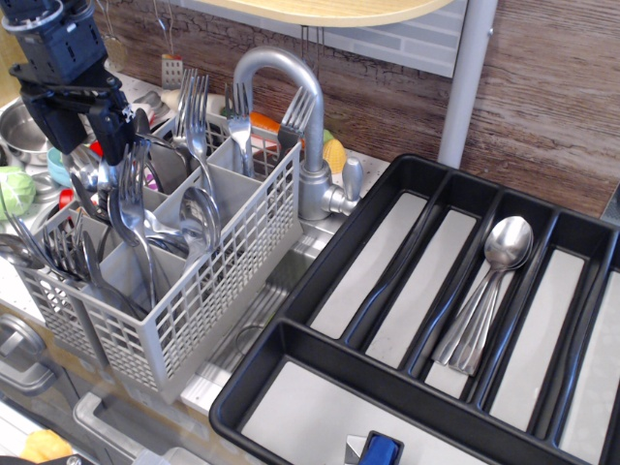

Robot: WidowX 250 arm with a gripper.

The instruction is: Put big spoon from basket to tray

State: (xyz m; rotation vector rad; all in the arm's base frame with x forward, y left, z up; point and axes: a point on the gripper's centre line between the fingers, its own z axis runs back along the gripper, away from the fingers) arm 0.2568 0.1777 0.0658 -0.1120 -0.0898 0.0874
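The grey lattice basket (199, 310) stands at the left, full of cutlery. Several big spoons stand in it bowl-up; one bowl (200, 214) is near the middle, another (127, 207) to its left, and two more (85, 167) at the far left corner. My black gripper (88, 143) hangs over that far left corner. It is open, with a finger on each side of the spoon bowls there, and it holds nothing. The black tray (391, 376) fills the right side. Its middle compartment holds a stack of big spoons (506, 244).
Forks (194, 102) stand in the basket's back compartments. A steel faucet (287, 82) arches just behind the basket. A steel pot (21, 124) and coloured dishes lie at the far left. A blue object (380, 450) sits in the tray's front compartment.
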